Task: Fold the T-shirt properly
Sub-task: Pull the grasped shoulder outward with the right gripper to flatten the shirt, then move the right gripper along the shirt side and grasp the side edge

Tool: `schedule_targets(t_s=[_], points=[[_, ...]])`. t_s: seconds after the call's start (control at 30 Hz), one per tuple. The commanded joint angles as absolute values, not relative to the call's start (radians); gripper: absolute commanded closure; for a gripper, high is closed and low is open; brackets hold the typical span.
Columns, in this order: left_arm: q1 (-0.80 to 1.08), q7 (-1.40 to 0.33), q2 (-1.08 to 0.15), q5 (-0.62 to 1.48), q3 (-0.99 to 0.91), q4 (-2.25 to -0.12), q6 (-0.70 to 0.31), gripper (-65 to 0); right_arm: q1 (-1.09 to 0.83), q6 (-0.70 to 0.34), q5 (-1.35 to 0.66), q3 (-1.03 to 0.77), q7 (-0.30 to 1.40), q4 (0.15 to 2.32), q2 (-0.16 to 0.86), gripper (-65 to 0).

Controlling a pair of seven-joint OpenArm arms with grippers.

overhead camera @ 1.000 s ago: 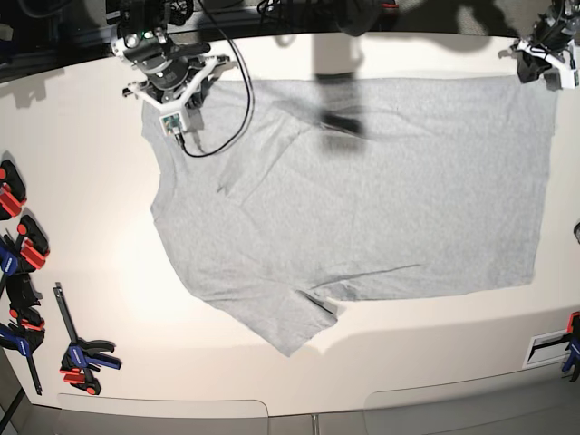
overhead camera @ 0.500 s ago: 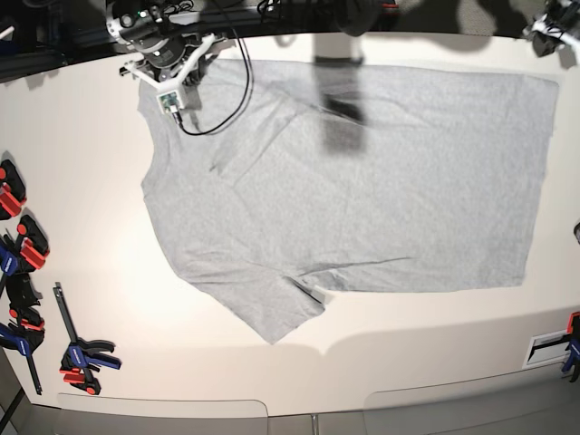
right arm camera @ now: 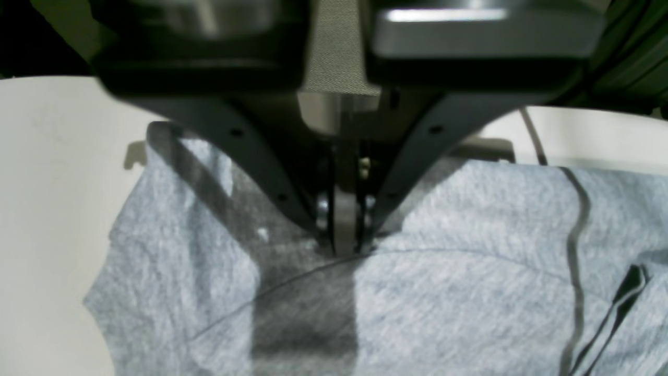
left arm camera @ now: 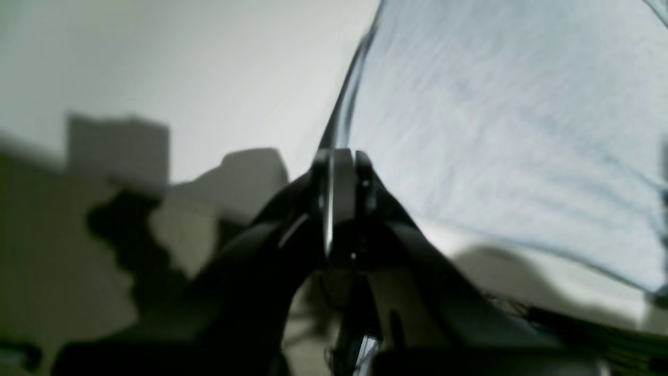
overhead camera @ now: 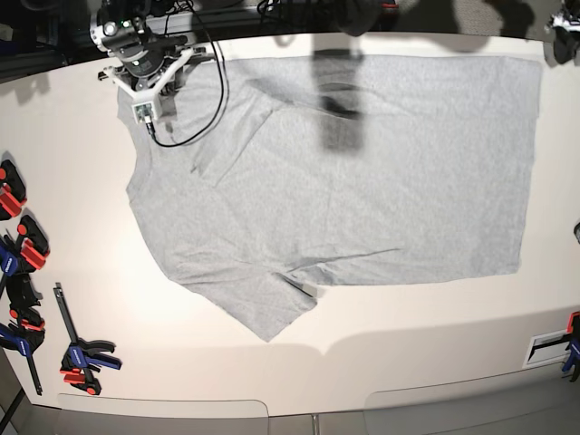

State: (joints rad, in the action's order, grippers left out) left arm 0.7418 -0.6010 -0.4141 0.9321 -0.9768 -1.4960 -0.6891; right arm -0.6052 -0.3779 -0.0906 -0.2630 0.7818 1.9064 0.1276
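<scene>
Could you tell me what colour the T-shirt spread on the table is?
The T-shirt is plain light heather grey; the base view shows it best.

Plain grey T-shirt lies spread flat, lower sleeve angled outward.

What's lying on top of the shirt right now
On the T-shirt: only shadows; the right gripper's black cable hangs above its top-left part. The right gripper is shut and empty above the fabric there. Anything beneath the cloth is covered.
</scene>
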Motion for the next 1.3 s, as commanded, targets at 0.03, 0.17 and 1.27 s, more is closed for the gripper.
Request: schedule_targets(t_s=[0.03, 0.17, 1.27], points=[[0.754, -0.579, -0.43, 0.947, -0.993, -1.557, -0.698, 0.0, -0.598, -0.367, -0.091, -0.266, 0.775, 1.917, 0.13, 0.0], [0.753, -0.579, -0.43, 0.944, -0.994, -1.64, -0.698, 0.0, -0.593, -0.367, -0.091, -0.266, 0.77, 1.921, 0.13, 0.0], [0.743, -0.347, -0.43, 0.944, -0.994, -1.715, -0.698, -12.8, -0.075, -0.292, -0.019, -0.268, 0.5, 1.869, 0.154, -21.1]])
